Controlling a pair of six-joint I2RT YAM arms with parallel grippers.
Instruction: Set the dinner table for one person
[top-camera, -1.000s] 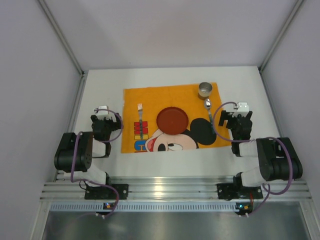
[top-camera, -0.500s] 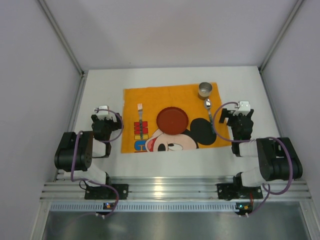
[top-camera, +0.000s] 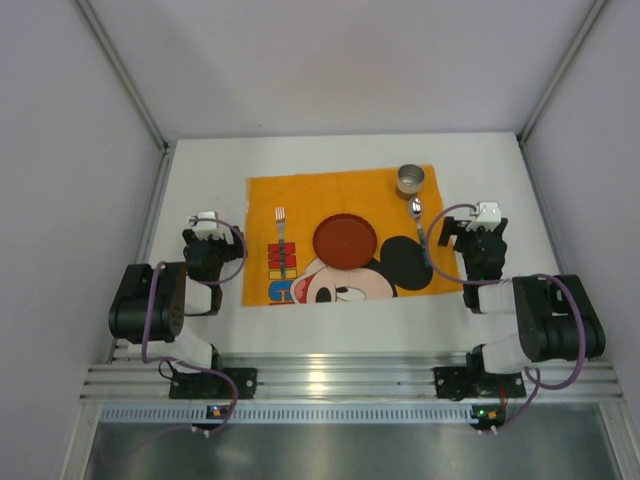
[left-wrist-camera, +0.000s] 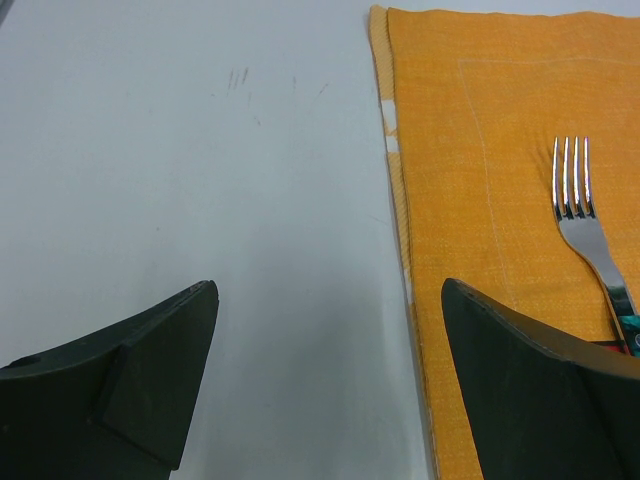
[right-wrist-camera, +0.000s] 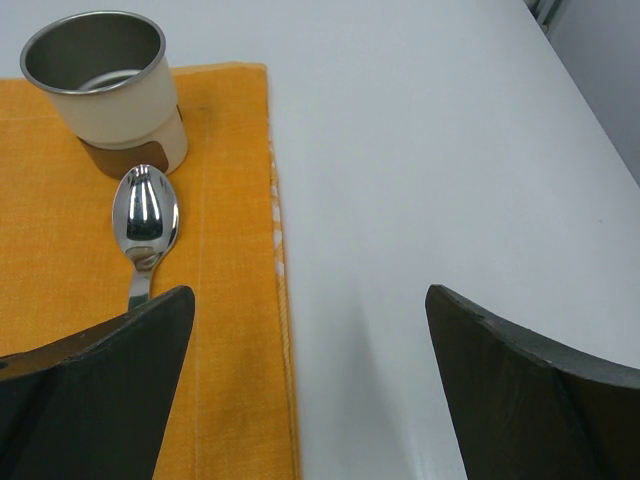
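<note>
The white dinner table carries an orange cartoon-mouse cloth. On the cloth lie a fork at the left, a red plate in the middle, a spoon at the right, and a metal cup behind the spoon. My left gripper is open and empty over bare table, left of the cloth's edge; the fork shows to its right. My right gripper is open and empty at the cloth's right edge; the spoon and cup show ahead on its left.
Grey enclosure walls stand at the back and both sides of the table. A metal rail runs along the near edge under both arm bases. Bare white tabletop lies right of the cloth and left of it.
</note>
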